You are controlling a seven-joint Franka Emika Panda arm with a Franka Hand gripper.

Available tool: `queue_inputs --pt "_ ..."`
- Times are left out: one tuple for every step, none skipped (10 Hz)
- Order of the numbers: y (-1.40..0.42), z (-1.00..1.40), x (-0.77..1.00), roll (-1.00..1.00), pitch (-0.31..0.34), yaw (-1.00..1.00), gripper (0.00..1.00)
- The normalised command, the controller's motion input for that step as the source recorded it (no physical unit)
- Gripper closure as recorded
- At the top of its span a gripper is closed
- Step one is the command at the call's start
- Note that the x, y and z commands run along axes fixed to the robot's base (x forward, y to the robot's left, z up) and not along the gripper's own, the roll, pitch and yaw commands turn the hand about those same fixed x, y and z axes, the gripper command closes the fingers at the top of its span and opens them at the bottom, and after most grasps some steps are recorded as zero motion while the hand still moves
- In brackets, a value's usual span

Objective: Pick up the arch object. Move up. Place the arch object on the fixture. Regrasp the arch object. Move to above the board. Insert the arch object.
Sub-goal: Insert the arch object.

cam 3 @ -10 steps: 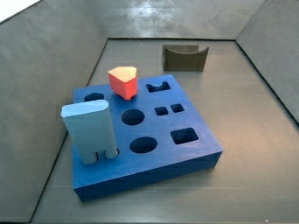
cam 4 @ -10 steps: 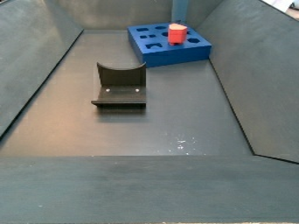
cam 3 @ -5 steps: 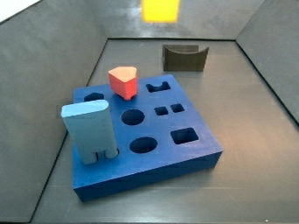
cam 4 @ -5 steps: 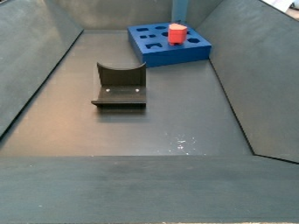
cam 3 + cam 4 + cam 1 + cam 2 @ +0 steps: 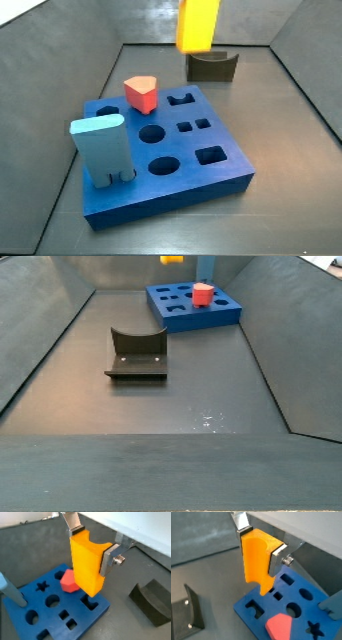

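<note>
My hand is clamped on the arch object, its silver fingers pressing the block's two opposite sides in both wrist views. The yellow-orange block hangs upright, long axis vertical, in the air above the board, touching nothing below. In a side view the arch object hangs over the board's far edge, between it and the fixture, which stands apart beyond the board on the floor. On the board stand a red-topped peg and a tall light-blue block near the front corner. Several holes lie open.
</note>
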Motion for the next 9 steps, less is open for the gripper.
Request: queue_inputs --pt "0.06 -0.88 -0.09 0.00 -0.159 0.15 1.00" --pt "0.08 -0.81 0.00 0.01 -0.124 0.00 1.00" --pt "0.11 -0.73 -0.01 0.00 -0.119 0.00 1.00" --pt "0.11 -0.69 -0.02 0.00 -0.117 -0.05 1.00" --pt "0.07 -0.65 0.00 0.00 -0.123 -0.03 1.00" --pt "0.06 -0.56 0.00 0.00 -0.087 -0.06 1.00" --pt "0.09 -0.51 0.00 0.00 -0.020 -0.13 1.00" --pt "0.10 -0.44 0.00 -0.01 0.000 -0.18 1.00" --pt "0.12 -0.25 0.00 0.00 0.011 -0.28 1.00"
